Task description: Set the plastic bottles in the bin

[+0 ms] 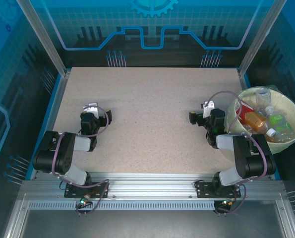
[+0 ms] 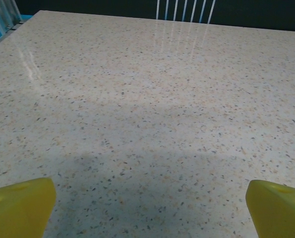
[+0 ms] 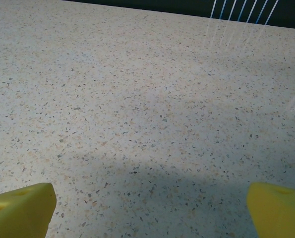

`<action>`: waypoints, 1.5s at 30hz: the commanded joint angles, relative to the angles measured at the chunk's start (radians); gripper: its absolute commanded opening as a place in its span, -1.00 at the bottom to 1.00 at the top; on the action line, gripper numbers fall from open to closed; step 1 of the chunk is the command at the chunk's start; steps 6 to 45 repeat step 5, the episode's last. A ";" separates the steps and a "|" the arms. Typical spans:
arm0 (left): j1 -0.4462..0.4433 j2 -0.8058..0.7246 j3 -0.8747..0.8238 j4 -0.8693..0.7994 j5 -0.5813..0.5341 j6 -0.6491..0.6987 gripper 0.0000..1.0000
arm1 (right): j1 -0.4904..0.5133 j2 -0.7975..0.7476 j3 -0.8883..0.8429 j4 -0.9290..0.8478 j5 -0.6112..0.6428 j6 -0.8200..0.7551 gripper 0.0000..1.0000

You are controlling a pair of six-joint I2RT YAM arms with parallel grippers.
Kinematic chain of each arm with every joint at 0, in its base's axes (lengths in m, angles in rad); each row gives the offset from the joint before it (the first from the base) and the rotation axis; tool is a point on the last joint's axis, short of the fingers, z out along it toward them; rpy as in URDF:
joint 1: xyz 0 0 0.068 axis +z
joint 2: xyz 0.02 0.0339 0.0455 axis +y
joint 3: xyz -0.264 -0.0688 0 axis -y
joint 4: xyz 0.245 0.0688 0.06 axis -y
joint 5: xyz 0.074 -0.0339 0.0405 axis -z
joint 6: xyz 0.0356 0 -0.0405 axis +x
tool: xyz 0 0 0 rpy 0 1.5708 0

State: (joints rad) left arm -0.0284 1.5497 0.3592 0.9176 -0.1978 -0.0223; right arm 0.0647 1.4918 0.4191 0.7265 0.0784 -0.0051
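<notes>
Sitting at the right edge of the surface, the bin holds the bottles, seen from above; wrist cameras add yellow fingertips spread wide on the left hand and right hand, both holding nothing

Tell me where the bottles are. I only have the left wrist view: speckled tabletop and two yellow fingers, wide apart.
Observer: The plastic bottles are piled inside the bin, which stands by the right edge of the table.
Operator: State of the right fingers?
Observer: The right gripper is open, its fingers are spread wide with nothing between them, and there is tabletop beneath.
Operator: Right arm relative to the bin?
Observer: In the top view the right arm is folded just left of the bin, with a link crossing in front of the bin's near rim.
</notes>
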 commanded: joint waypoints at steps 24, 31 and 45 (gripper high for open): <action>0.012 -0.001 0.024 0.001 0.071 0.022 0.98 | 0.004 0.012 0.008 0.038 0.024 0.006 1.00; 0.012 -0.001 0.024 0.001 0.071 0.022 0.98 | 0.004 0.012 0.008 0.038 0.024 0.006 1.00; 0.012 -0.001 0.024 0.001 0.071 0.022 0.98 | 0.004 0.012 0.008 0.038 0.024 0.006 1.00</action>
